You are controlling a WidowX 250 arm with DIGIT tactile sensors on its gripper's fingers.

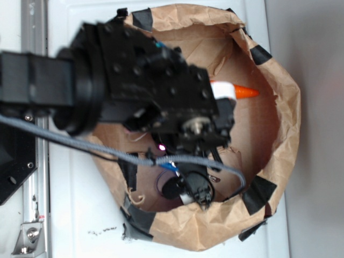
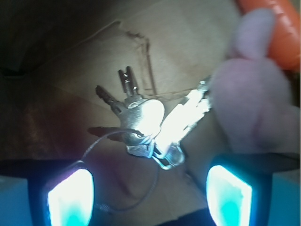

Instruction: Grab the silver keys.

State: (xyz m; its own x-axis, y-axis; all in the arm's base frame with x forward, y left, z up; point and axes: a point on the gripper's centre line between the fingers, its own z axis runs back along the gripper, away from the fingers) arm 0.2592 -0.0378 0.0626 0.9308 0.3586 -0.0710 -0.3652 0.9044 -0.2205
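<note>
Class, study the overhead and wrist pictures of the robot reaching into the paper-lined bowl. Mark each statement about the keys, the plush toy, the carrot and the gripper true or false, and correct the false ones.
1. The gripper is open, its fingers either side of empty space. True.
2. The silver keys are already clamped between the fingers. False: they lie on the brown paper, ahead of the fingertips.
3. The pink plush bunny lies beside the keys. True.
4. The orange carrot lies outside the paper bowl. False: it lies inside it.
</note>
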